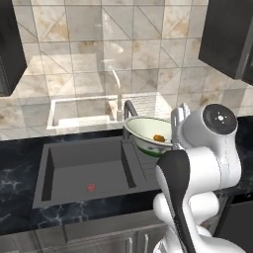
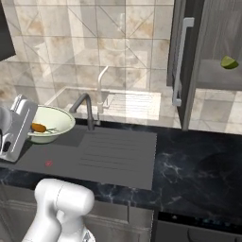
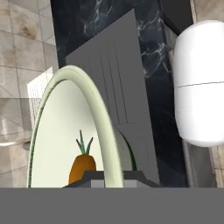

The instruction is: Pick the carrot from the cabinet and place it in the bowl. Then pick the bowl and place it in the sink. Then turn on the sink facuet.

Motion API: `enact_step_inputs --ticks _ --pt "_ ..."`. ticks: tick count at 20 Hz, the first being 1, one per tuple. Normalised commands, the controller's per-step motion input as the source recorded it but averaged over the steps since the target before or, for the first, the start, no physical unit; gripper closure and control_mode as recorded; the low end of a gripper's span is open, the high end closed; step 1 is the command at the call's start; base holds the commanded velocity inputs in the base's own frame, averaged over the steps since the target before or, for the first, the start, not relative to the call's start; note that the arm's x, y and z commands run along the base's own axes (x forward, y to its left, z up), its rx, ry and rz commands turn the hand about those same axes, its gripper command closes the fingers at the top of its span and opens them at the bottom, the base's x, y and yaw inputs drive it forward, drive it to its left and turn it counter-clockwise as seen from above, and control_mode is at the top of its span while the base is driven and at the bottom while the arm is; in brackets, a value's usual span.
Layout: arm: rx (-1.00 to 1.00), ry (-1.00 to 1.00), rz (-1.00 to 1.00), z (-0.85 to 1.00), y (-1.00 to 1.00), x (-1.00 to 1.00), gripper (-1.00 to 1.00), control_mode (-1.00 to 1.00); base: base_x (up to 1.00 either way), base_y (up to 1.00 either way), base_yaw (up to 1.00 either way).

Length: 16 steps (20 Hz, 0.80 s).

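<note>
Landmark: the sink (image 1: 84, 170), a dark grey basin set in a black marbled counter (image 2: 198, 175), with a small red spot at its drain.
Bowl: the cream-white bowl (image 1: 147, 129) is lifted off the sink, above the ribbed drainboard (image 2: 116, 151) section, just beside the basin's right edge.
Carrot: the small orange carrot (image 1: 158, 138) lies inside the bowl, above the sink's drainboard.
Claw: the gripper (image 3: 113, 176) is clamped on the bowl's rim, one finger inside and one outside, seen in the hand view.
Faucet: the dark sink faucet (image 2: 85, 109) stands at the back edge of the sink, just behind the raised bowl.
Cabinet: the grey cabinet (image 2: 215, 61) with a silver bar handle (image 2: 179, 61) hangs above and to the right of the sink, door open.
Green fruit: a rounded green fruit (image 2: 229, 62) rests on the cabinet shelf, well apart from the sink.
</note>
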Motion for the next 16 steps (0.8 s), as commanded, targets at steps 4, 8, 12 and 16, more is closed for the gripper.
enact_step_inputs --ticks 4,8,12,16 --pt "0.0 0.0 0.0 0.0 0.0 0.0 1.0 1.0 0.57 0.08 0.0" --pt "0.0 0.0 0.0 0.0 0.0 0.0 1.0 1.0 0.4 0.09 0.0" --pt "0.0 0.0 0.03 0.0 0.19 0.0 1.0 -1.0 0.01 0.12 0.0" --pt "-0.03 0.07 0.12 -0.01 0.69 0.0 1.0 -1.0 0.0 0.0 0.0"
